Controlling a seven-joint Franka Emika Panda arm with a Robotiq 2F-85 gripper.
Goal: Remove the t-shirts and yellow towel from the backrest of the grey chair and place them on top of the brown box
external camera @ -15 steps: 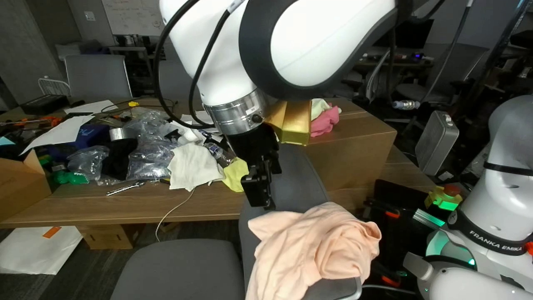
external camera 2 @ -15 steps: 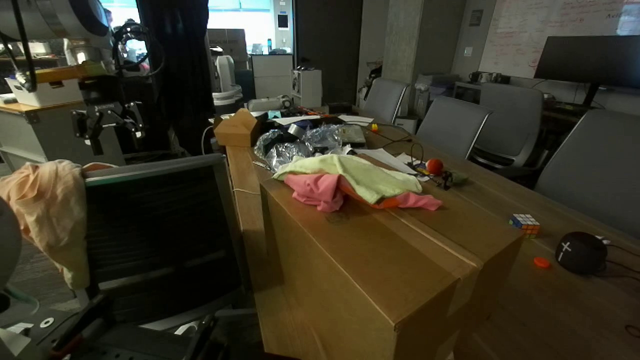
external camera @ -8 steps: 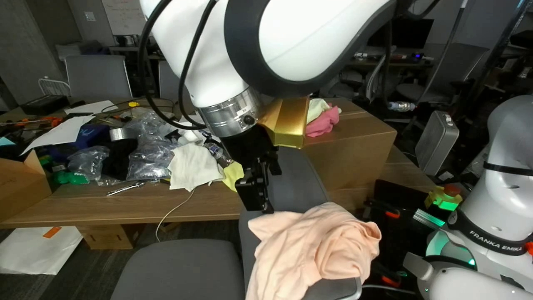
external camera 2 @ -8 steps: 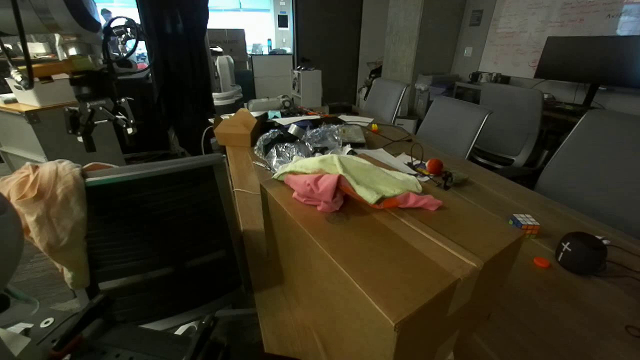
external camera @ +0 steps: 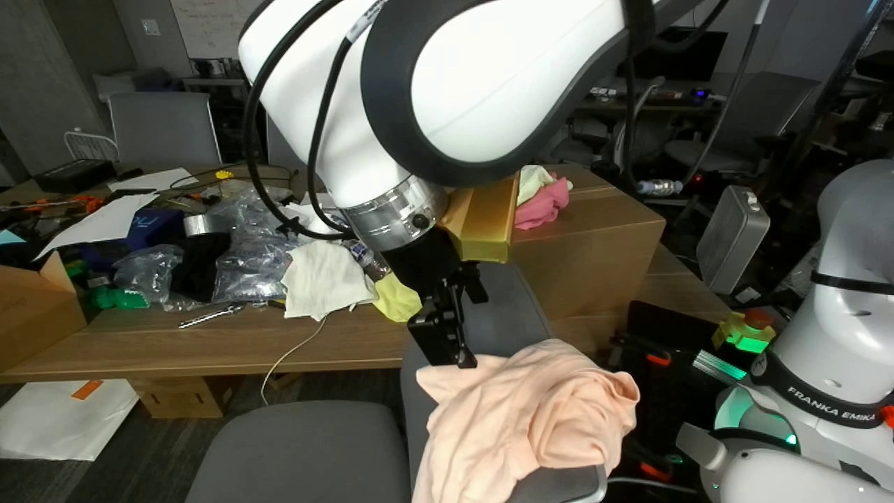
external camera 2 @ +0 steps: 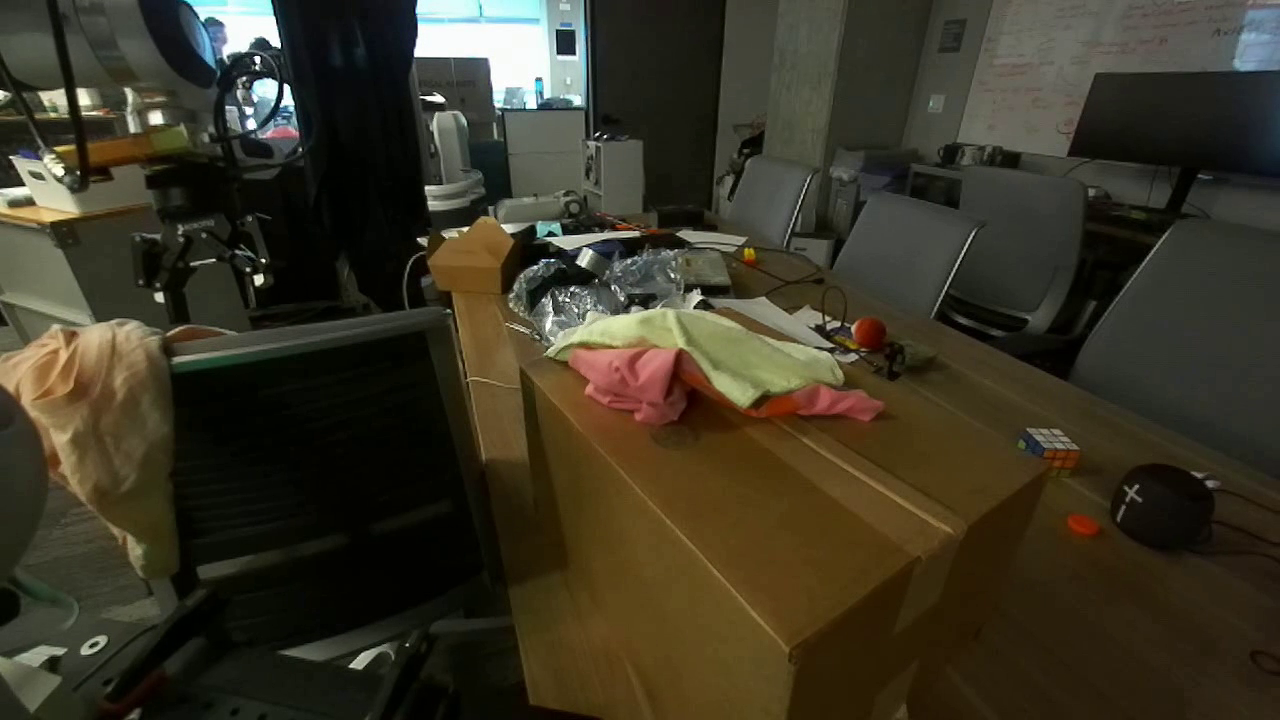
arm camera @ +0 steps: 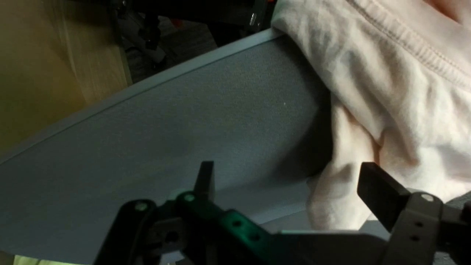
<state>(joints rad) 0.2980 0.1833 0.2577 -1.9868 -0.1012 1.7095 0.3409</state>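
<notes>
A peach t-shirt (external camera: pixel 524 419) hangs over one end of the grey chair's backrest (external camera: pixel 492 307); it also shows in an exterior view (external camera 2: pixel 90 420) and the wrist view (arm camera: pixel 386 73). My gripper (external camera: pixel 454 339) is open and empty above the backrest, near the shirt's edge. In the wrist view, one finger of the gripper (arm camera: pixel 287 173) is over the shirt and the other over grey backrest fabric. The brown box (external camera 2: pixel 720 520) stands beside the chair, also in an exterior view (external camera: pixel 587 258). A pale yellow towel (external camera 2: pixel 700 345) lies over a pink t-shirt (external camera 2: pixel 630 380) on the box.
The wooden table (external camera: pixel 230 346) holds plastic bags (external camera: pixel 255 258), a white cloth (external camera: pixel 325 279), a yellow cloth (external camera: pixel 397 297) and an open cardboard box (external camera 2: pixel 475 258). The chair backrest (external camera: pixel 300 454) is below the gripper. A Rubik's cube (external camera 2: pixel 1050 450) and a black speaker (external camera 2: pixel 1163 505) are beyond the brown box.
My gripper has moved down, closer to the peach t-shirt, and stays open. The peach t-shirt, the chair and the cloths on the box have not moved.
</notes>
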